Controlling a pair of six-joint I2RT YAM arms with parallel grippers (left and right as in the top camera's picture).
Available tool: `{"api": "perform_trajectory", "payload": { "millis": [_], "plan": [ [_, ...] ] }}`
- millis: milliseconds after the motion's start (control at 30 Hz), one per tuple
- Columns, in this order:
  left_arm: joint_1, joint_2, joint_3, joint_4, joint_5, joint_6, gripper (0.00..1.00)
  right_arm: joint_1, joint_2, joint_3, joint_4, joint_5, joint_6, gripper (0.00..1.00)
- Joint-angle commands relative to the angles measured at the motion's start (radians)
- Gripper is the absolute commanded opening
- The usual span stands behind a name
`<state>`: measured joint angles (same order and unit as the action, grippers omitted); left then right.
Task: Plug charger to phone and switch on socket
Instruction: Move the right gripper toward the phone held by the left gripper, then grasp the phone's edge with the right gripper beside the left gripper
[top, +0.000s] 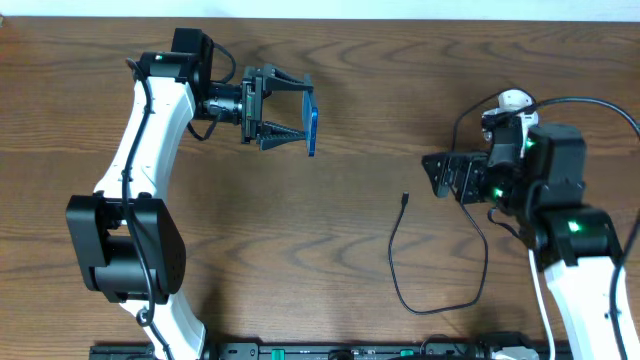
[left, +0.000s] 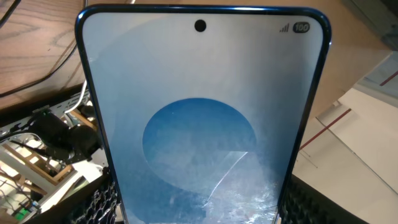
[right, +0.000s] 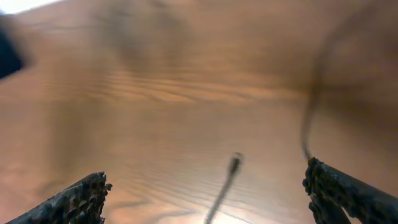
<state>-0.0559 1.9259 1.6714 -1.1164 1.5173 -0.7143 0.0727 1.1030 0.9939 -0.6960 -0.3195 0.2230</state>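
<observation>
My left gripper (top: 292, 111) is shut on the phone (top: 312, 121) and holds it on edge above the table's back left. In the left wrist view the phone (left: 202, 118) fills the frame with its light-blue screen, between the fingers of my left gripper (left: 199, 214). The charger's black cable (top: 395, 265) loops over the table, and its connector tip (top: 405, 199) lies just left of my right gripper (top: 436, 176). That gripper is open and empty. In the blurred right wrist view the tip (right: 234, 163) lies between the fingers of my right gripper (right: 205, 196). Only the socket's white rounded end (top: 513, 100) shows behind my right arm.
The wooden table (top: 330, 260) carries little else. A black equipment rail (top: 350, 351) runs along the front edge. A black cable (top: 590, 103) arcs over my right arm. The left wrist view shows wires and boxes (left: 43, 149) and papers (left: 354, 130) behind the phone.
</observation>
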Motion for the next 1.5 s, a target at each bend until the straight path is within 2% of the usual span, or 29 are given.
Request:
{"api": "perform_trajectory", "payload": {
  "millis": [0,100,167,200,333,400,433,567,600,633,800,900,967,1133,1467],
  "plan": [
    [0.002,-0.037,0.016,-0.001,0.056,-0.006,0.73,-0.004,0.044,0.013,-0.012,0.047,0.072,0.99],
    [0.002,-0.037,0.016,-0.002,0.056,-0.006,0.73,-0.003,0.069,0.013,-0.030,-0.032,0.068,0.99],
    [0.002,-0.037,0.016,-0.001,0.056,-0.006,0.73,-0.002,0.081,0.013,-0.029,-0.058,0.101,0.89],
    [0.002,-0.037,0.016,-0.001,0.056,-0.006,0.73,-0.001,0.081,0.014,-0.029,-0.061,0.128,0.87],
    [0.002,-0.037,0.016,-0.001,0.055,-0.006,0.72,0.014,0.084,0.086,-0.085,-0.057,0.140,0.89],
    [0.002,-0.037,0.016,-0.001,0.055,-0.006,0.72,0.027,0.098,0.189,-0.185,0.002,0.124,0.92],
    [0.002,-0.037,0.016,-0.001,0.055,-0.006,0.72,0.042,0.127,0.316,-0.293,0.050,0.102,0.94],
    [0.002,-0.037,0.016,-0.001,0.055,-0.006,0.72,0.097,0.217,0.581,-0.478,0.174,0.087,0.92],
    [0.002,-0.037,0.016,-0.001,0.055,-0.006,0.72,0.113,0.236,0.628,-0.505,0.235,0.112,0.94],
    [0.002,-0.037,0.016,-0.001,0.055,-0.005,0.72,0.149,0.268,0.708,-0.535,0.355,0.200,0.99],
    [0.002,-0.037,0.016,-0.001,0.055,-0.006,0.72,0.220,0.266,0.764,-0.472,0.269,0.349,0.99],
    [0.002,-0.037,0.016,-0.001,0.055,-0.006,0.72,0.295,0.274,0.764,-0.372,0.201,0.241,0.99],
    [0.002,-0.037,0.016,-0.001,0.055,-0.006,0.72,0.353,0.291,0.767,-0.357,0.197,0.240,0.99],
    [0.002,-0.037,0.016,-0.001,0.053,-0.006,0.72,0.497,0.391,0.847,-0.423,0.303,0.240,0.99],
    [0.002,-0.037,0.016,-0.001,0.006,-0.022,0.72,0.619,0.615,1.176,-0.576,0.335,0.236,0.99]
  ]
}}
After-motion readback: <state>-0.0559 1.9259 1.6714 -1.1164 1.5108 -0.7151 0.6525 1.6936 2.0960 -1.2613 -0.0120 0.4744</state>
